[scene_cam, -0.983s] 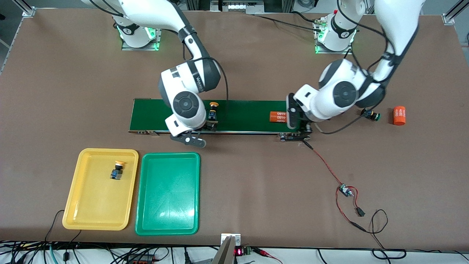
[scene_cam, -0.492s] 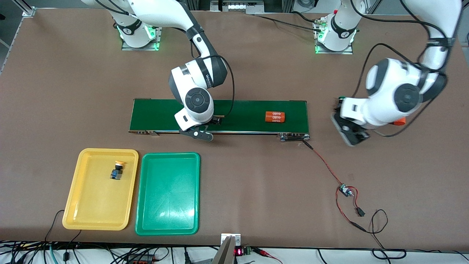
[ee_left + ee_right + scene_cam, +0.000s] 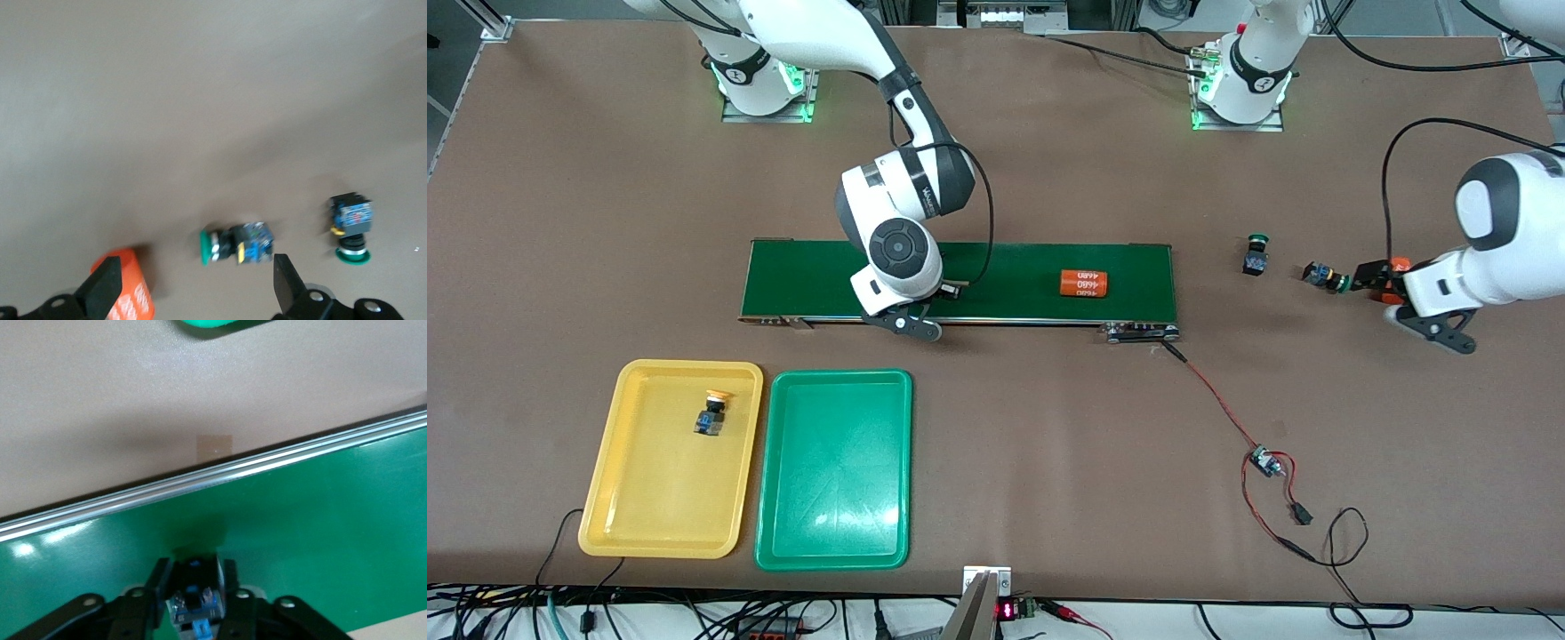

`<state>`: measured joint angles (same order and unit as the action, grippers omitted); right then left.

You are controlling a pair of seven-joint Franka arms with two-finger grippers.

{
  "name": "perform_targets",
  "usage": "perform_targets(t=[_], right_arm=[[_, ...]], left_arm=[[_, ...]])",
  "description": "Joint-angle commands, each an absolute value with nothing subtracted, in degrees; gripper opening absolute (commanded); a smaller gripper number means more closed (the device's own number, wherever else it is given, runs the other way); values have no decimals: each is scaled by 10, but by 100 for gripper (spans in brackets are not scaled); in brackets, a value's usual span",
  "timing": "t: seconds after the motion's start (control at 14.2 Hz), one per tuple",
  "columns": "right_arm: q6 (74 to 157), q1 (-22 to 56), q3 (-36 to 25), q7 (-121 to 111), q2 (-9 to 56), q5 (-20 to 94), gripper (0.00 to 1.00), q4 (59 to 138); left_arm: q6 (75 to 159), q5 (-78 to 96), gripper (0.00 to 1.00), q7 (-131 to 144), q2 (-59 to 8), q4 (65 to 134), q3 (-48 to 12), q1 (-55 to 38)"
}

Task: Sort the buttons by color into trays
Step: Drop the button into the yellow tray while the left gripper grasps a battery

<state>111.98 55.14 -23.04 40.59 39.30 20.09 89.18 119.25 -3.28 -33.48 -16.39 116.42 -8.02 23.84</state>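
Observation:
My right gripper (image 3: 950,290) is down on the dark-green conveyor belt (image 3: 1032,265) and shut on a button (image 3: 193,597). Only the button's black-and-blue body shows; its cap is hidden. My left gripper (image 3: 1371,277) hangs open low over the table at the left arm's end. Past its tips (image 3: 197,287) a green-capped button (image 3: 237,243) (image 3: 1320,276) lies on its side. A second green-capped button (image 3: 1256,255) (image 3: 350,223) lies closer to the belt. The yellow tray (image 3: 658,498) holds a yellow-capped button (image 3: 713,413). The green tray (image 3: 836,480) lies beside it.
One orange cylinder with white print (image 3: 1083,283) lies on the belt. Another orange cylinder (image 3: 1398,264) (image 3: 127,297) sits right by my left gripper's finger. A red-and-black wire with a small circuit board (image 3: 1263,462) runs from the belt's end toward the front edge.
My right gripper has shut on the button on the belt. The left arm swung from the belt's end out to a lying green button. The cylinder on the belt moved toward the right arm's end.

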Motion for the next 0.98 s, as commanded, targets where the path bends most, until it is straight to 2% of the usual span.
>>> perform_targets(t=[0.0,0.21,0.35,0.56,0.7,0.91], right_arm=[[1113,559,-241,410,373,212,0,905],[1076,547,-264,401,346,213,0,897],[1047,527,-285,382,342,213,0,858],[1038,445,-286,346,356,208,0,810],[1046,386,-285,280,382,210,0,804],[1068,320,-286,171,408,205,0,803]], left_arm=[[1192,-21,100,-274,-177,1182,-62,241],[1205,25,98,-173,-187,1212,-62,243],[1218,37,97,-177,-191,1216,-59,246],[1268,-50,100,-236,-191,1215,-38,248],[1300,-124,100,-332,-191,1213,-31,251],[1308,-130,100,-410,-205,1216,-28,272]])
